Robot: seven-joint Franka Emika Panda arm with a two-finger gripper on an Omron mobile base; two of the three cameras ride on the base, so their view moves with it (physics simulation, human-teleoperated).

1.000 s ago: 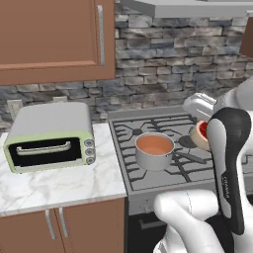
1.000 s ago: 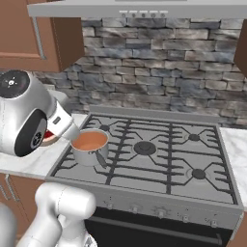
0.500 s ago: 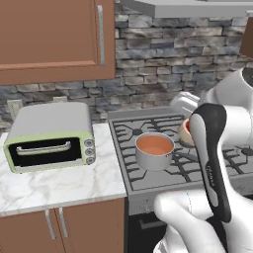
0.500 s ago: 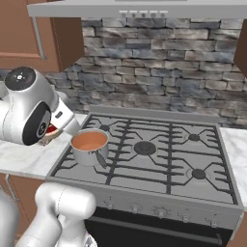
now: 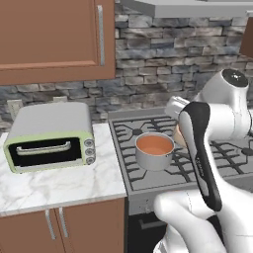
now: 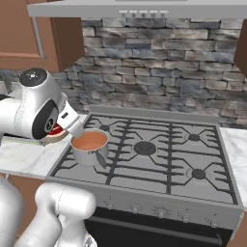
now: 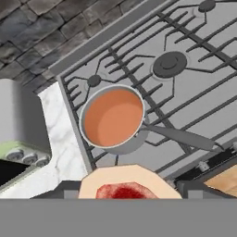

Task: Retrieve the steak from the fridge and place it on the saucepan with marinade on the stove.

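Between the fingers [image 7: 69, 189], at the lower edge of the hand view, sits the steak [image 7: 125, 190]: a red patch with a pale tan border. It hangs in the air with nothing under it, so the fingers are closed on it. From the right base view it shows as a red and tan sliver [image 6: 57, 130] under the white hand, just beside the saucepan [image 6: 89, 147] on its left.

Over the last second the hand has swung in toward the pan. In the left base view the steak [image 5: 179, 134] was well out to the right of the pan over the grates, and it is now close to the rim. The cabinets and oven sit where they did, so the base has not driven; only the arm has moved.

My judgement is that the carry is nearly done and what remains is to bring the meat over the marinade [image 7: 113, 115] and let go. It is not yet above the liquid.

The marinade lies smooth and unbroken, orange-red, across the whole pan. The pan's dark handle [image 7: 185, 136] points away from the oven, toward the stove front.

Counts: one steak, one saucepan, one handle. On the stove [image 6: 159, 159] I count four bare burners, with the pan over a fifth spot. One pale-green toaster oven [image 5: 49, 136] with three knobs stands on the marble surface [image 5: 59, 185].
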